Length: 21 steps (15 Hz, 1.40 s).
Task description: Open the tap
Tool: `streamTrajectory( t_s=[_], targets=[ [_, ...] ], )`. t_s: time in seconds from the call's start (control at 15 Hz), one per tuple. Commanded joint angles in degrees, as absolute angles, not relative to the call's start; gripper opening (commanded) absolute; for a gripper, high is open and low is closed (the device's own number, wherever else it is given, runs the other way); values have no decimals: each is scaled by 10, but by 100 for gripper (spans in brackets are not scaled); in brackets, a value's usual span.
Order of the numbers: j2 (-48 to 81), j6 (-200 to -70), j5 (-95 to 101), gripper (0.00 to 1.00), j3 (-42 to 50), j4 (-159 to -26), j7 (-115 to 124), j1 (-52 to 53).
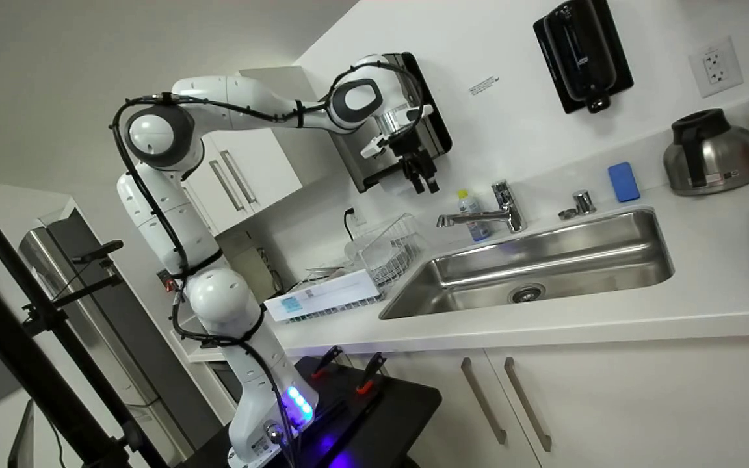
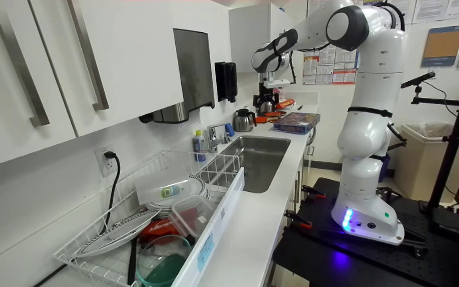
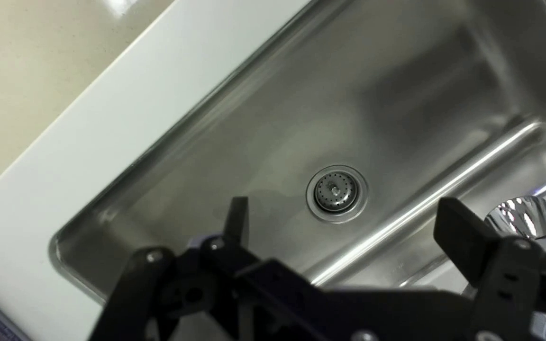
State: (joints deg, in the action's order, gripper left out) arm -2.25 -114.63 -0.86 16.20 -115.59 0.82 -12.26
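Gripper (image 1: pixel 427 188): black, on a white arm (image 1: pixel 183 211), raised in the air over the sink (image 1: pixel 582 286) and pointing down; fingers (image 3: pixel 241 218) spread, a wide gap between them.
Tap (image 1: pixel 513 216): chrome, low spout, lever handle; below the hand and to its right in an exterior view, well apart from it.
Sink: stainless steel, beneath the hand.
Drain strainer (image 3: pixel 335 190): round, perforated, seen between the fingers in the wrist view.
Stubby chrome fitting (image 1: pixel 584 203): lower than the hand, farther to its right than the tap in an exterior view.
Chrome piece (image 3: pixel 525 217): just beside a finger in the wrist view, partly covered by it (tap or stubby fitting, cannot tell which).
Bottle (image 1: pixel 469 204), yellow cap: lower than the hand, partly behind the tap's spout.
Blue sponge (image 1: pixel 623 182): to the hand's right, past the fitting.
Steel carafe (image 1: pixel 716 162): well to the hand's right.
Black wall dispenser (image 1: pixel 584 55): above the hand, to its right.
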Motion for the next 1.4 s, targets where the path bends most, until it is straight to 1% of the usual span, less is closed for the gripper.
streamTrajectory(
  t_s=[0.0, 0.2, 0.4, 0.67, 0.8, 0.87, 1.2, 1.33],
  targets=[
    [6, -1186, -70, 100, 159, -1134, 10, -132],
    [32, -1256, -161, 100, 163, -1131, -23, -141],
    [58, -1316, -262, 100, 158, -1130, -104, -156],
    [93, -1309, -456, 100, 146, -1118, -199, -185],
    [111, -1303, -528, 100, 141, -1114, -200, -189],
    [91, -1318, -481, 100, 149, -1133, -196, -182],
    [100, -1318, -484, 100, 148, -1132, -198, -183],
    [127, -1304, -529, 100, 146, -1107, -205, -194]
  ],
)
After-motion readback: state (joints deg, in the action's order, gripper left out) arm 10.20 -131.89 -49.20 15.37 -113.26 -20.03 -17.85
